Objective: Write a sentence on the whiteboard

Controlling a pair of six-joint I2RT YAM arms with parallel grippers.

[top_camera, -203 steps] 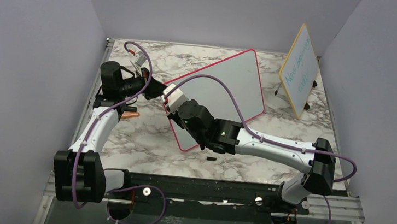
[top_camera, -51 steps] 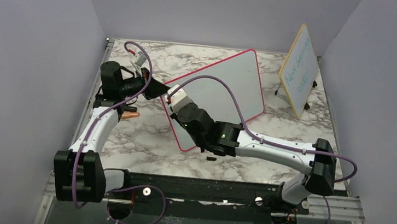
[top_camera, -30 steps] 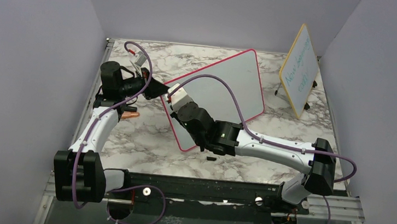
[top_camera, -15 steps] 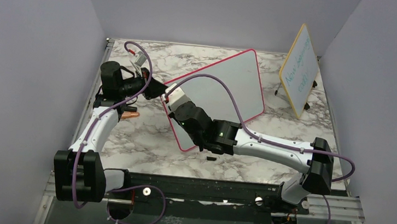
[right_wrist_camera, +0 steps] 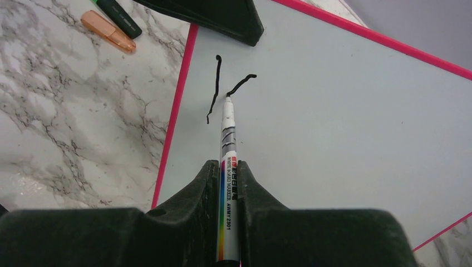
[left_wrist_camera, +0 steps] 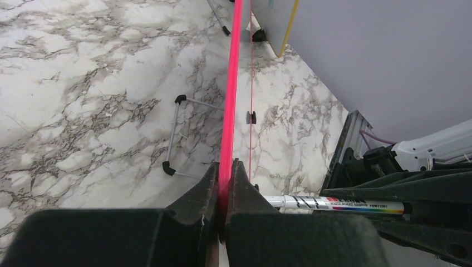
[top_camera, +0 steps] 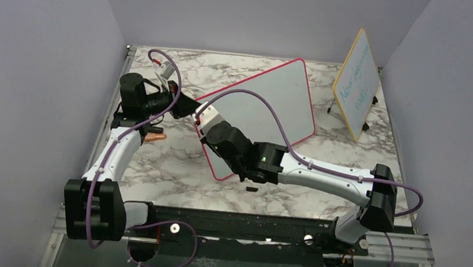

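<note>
top view: the large white rectangular whiteboard with a thin pink-red frame (top_camera: 270, 101) stands tilted at the middle of the grey-veined marble table (top_camera: 172, 166), its long side running from 8 o'clock up to 2 o'clock. the left gripper (top_camera: 189, 107) meets the board's corner at the board's 9 o'clock. the right gripper (top_camera: 204, 113) is just beside it, over the board's face. a smaller yellow-framed board with teal writing (top_camera: 356, 86) stands well apart at 2 o'clock.

left wrist view: the left jaws are clenched on the pink frame edge, which runs away toward 12 o'clock. a white-barrelled whiteboard marker with a rainbow band (left_wrist_camera: 334, 204) lies at 4 o'clock, between the other arm's black fingers. a wire stand with black tips (left_wrist_camera: 177, 133) rests on the marble at 10 o'clock.

right wrist view: the right jaws grasp the marker barrel, pointing to 12 o'clock. its tip is at the lower end of the right one of two black marker strokes (right_wrist_camera: 214, 92), near the board's left frame edge. an orange highlighter (right_wrist_camera: 108, 31) and a dark green pen (right_wrist_camera: 119, 15) lie side by side on the marble at 10 o'clock.
</note>
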